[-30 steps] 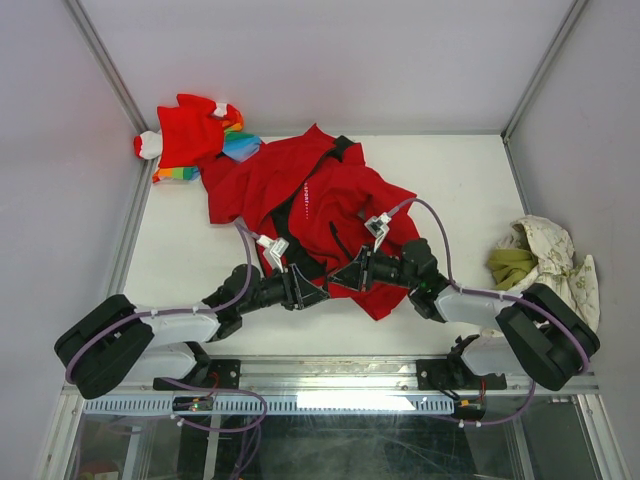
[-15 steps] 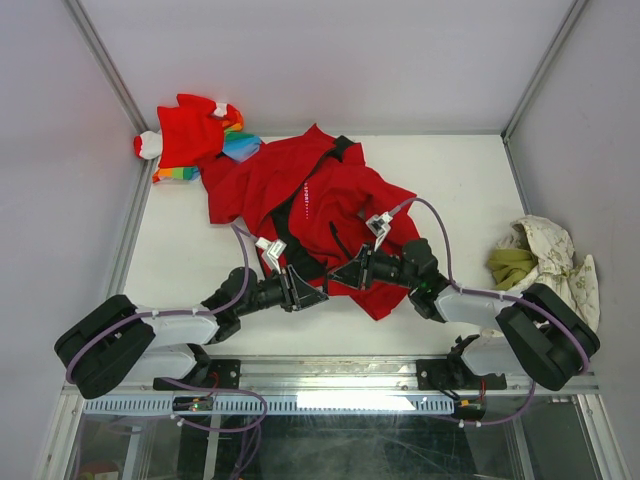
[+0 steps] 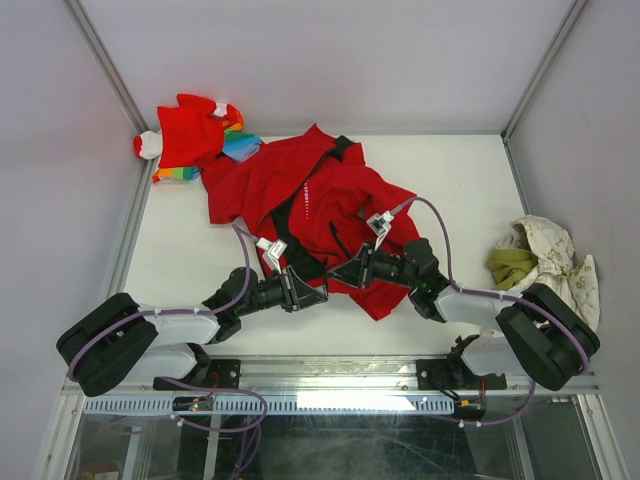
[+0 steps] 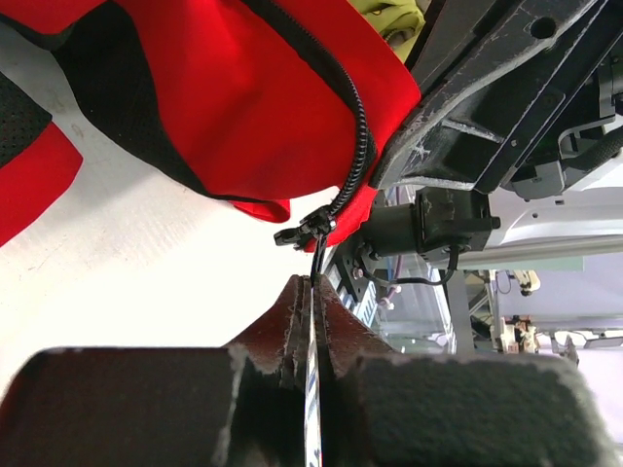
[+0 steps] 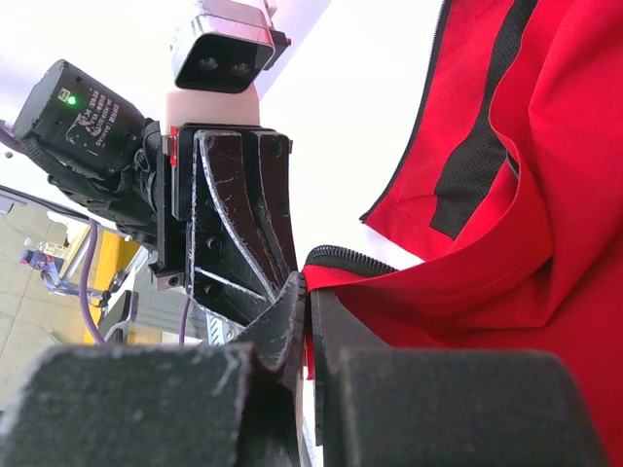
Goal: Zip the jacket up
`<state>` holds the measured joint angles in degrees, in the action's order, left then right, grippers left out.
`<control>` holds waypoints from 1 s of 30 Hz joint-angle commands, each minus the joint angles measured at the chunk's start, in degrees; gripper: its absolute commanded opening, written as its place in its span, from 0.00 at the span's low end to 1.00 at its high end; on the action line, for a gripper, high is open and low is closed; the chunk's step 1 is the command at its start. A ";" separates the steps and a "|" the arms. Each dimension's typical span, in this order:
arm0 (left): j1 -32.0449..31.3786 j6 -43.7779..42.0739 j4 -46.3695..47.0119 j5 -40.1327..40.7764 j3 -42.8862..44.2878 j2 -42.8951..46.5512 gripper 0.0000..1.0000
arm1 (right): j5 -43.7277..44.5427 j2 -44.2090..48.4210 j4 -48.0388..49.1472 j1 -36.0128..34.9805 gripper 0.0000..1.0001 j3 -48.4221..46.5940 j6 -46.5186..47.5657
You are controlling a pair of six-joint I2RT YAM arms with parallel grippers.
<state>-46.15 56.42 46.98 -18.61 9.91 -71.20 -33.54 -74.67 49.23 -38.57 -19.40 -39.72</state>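
Observation:
The red jacket (image 3: 335,195) lies spread on the white table, front open, black lining showing. Both grippers meet at its near hem. In the left wrist view my left gripper (image 4: 311,284) is shut on a thin pull tab that hangs from the black zipper slider (image 4: 306,232). The dark zipper teeth (image 4: 361,136) run up from the slider along the red edge. My right gripper (image 5: 310,292) is shut on the red hem just beside the zipper's lower end (image 5: 347,258). From above, the left gripper (image 3: 318,291) and right gripper (image 3: 338,279) almost touch.
A smaller red garment with rainbow stripes (image 3: 195,135) lies in the far left corner. A cream and olive cloth (image 3: 540,258) is bunched at the right wall. Metal frame posts (image 3: 125,255) line the table's sides.
My left gripper has closed onto the zipper pull and shifted slightly toward the left. The right gripper and the jacket have stayed where they were.

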 commanded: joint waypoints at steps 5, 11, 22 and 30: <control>-0.52 0.09 2.45 -2.41 -1.18 1.63 0.00 | 3.14 1.66 6.95 0.67 0.00 -3.77 0.11; -0.78 -0.18 -1.68 -4.37 -0.84 1.61 0.00 | 4.87 2.27 9.09 1.29 0.00 -4.96 0.08; -0.78 -5.30 -15.56 -2.73 1.93 3.15 0.00 | 2.62 5.20 4.24 3.64 0.00 -6.93 2.63; 0.82 -11.76 -26.26 3.17 6.51 16.24 0.24 | -1.45 4.16 1.81 3.66 0.00 -5.27 3.52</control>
<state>-46.41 49.98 25.80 -17.96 12.43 -61.08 -33.52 -71.57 47.83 -35.07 -24.25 -37.87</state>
